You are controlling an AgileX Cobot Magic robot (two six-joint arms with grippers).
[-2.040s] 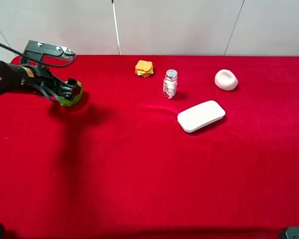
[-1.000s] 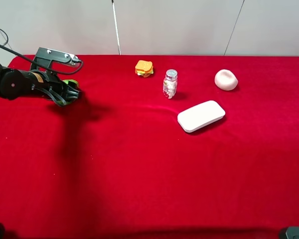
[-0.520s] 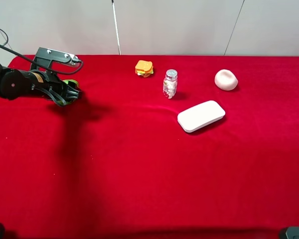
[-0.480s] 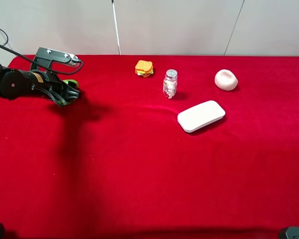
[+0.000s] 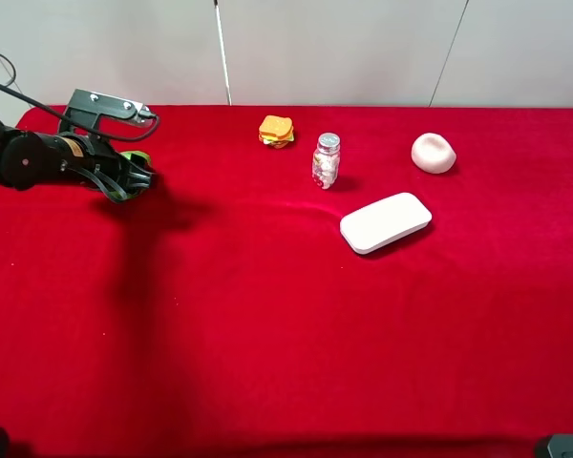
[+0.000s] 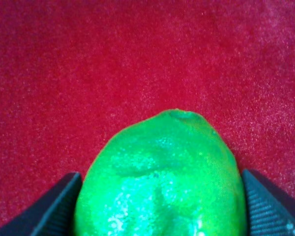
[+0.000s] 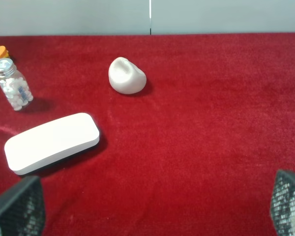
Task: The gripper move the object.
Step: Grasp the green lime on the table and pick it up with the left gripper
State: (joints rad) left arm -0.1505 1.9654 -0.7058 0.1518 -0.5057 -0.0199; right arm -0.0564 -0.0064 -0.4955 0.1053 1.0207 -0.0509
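Red cloth over the table, and near its far left corner the green object pinched in the left gripper.

We see the object filling the left wrist view, glossy, its slightly pointed end facing away from the camera, with a dark finger pressed against each flank. From the high camera only slivers of green show between the black fingers, and we cannot tell whether the fruit touches the cloth. Well apart to the right, toward the far edge, sit a small orange and yellow toy sandwich and, near it, a clear bottle with a silver cap. Further right lies a white flat block, with a pale pink lump beyond it. The right gripper hangs above the cloth, its jaws spread wide.
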